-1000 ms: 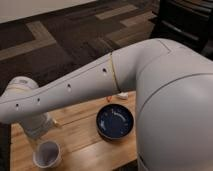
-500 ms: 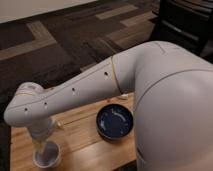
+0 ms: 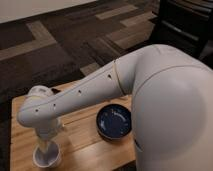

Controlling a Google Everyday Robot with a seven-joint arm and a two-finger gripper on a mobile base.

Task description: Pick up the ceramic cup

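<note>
The cup (image 3: 46, 156) stands upright at the near left corner of the wooden table (image 3: 82, 142), its round rim facing up and its long axis vertical. The gripper (image 3: 45, 145) hangs straight above it, at the end of the white arm (image 3: 75, 97) that slants down from the robot's body on the right. The lower part of the gripper reaches down to the cup's rim and seems to dip into or around its mouth; whether the fingers are spread or closed cannot be told from here, nor whether they touch the wall of the cup. So the relation that matters is a plain one: the cup lies directly below the fingers, axis in line with the wrist, and any grasp has to come from the top, with a straight lift afterwards.

Further right, the dark blue bowl (image 3: 114, 121) sits near the middle of the table, well apart from the cup and clear of the gripper. Beyond the table lies patterned carpet (image 3: 75, 35).

Compared with half a second ago, the arm has dropped lower and the wrist has come down onto the cup, where before it stood a little higher above the rim. The cup and the bowl have stayed where they were.
</note>
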